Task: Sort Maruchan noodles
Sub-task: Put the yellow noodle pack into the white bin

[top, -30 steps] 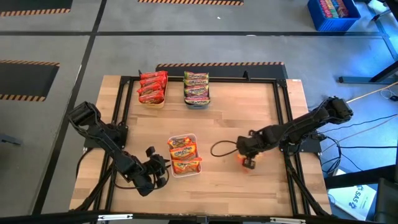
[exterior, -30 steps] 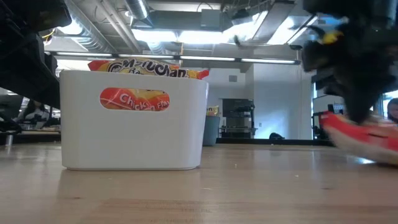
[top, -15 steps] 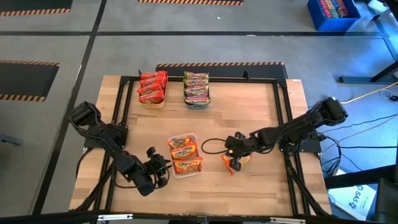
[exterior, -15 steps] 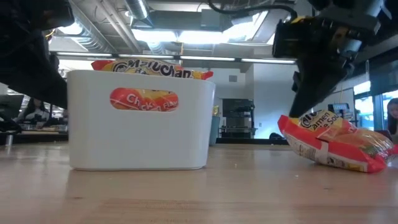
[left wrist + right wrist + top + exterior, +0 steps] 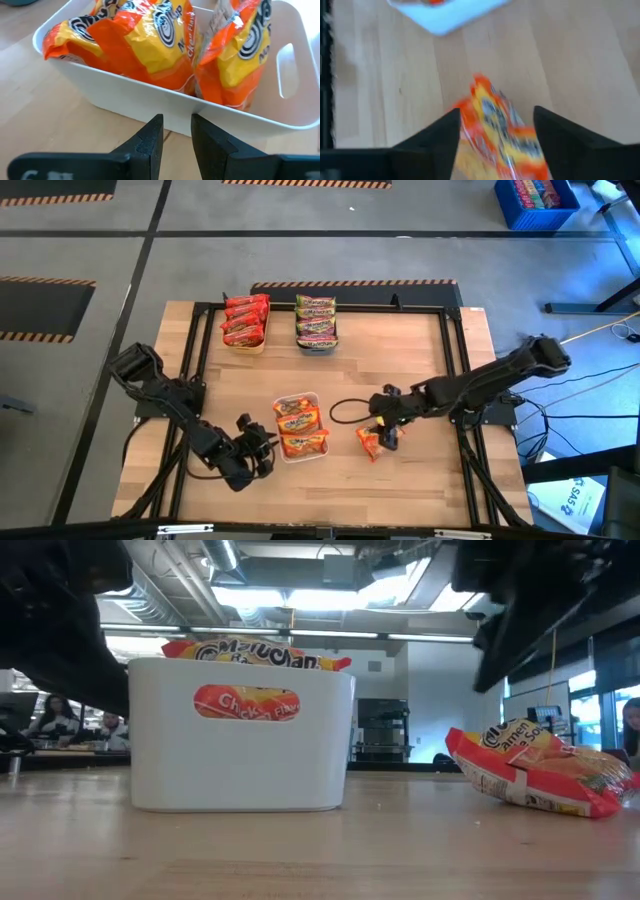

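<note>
You have a big wooden bench (image 5: 420,360) with a black frame around it. Both dark arms reach in over it from the two sides.

Your white tray (image 5: 299,430) sits near the front of the bench, a bit left of the middle. It holds orange noodle packs (image 5: 150,40), standing up inside it. In the low view they poke over its rim. At the far edge of the bench you can see two more trays side by side. The left one (image 5: 246,344) holds red packs (image 5: 245,319). The right one (image 5: 318,344) holds green-edged packs (image 5: 316,317).

Your left claw (image 5: 262,452) is just beside the white tray's front left corner. Its two fingers (image 5: 150,140) stand a little way apart, right up against the tray's wall. They hold nothing.

Your right claw (image 5: 388,432) hangs just above one loose orange pack (image 5: 369,443). That pack lies on the bench to the right of the white tray and apart from it. The right claw's fingers (image 5: 435,137) are spread wide on both sides of the pack. They do not squeeze it, and the low view shows the pack resting on the wood with the claw above it.
</note>
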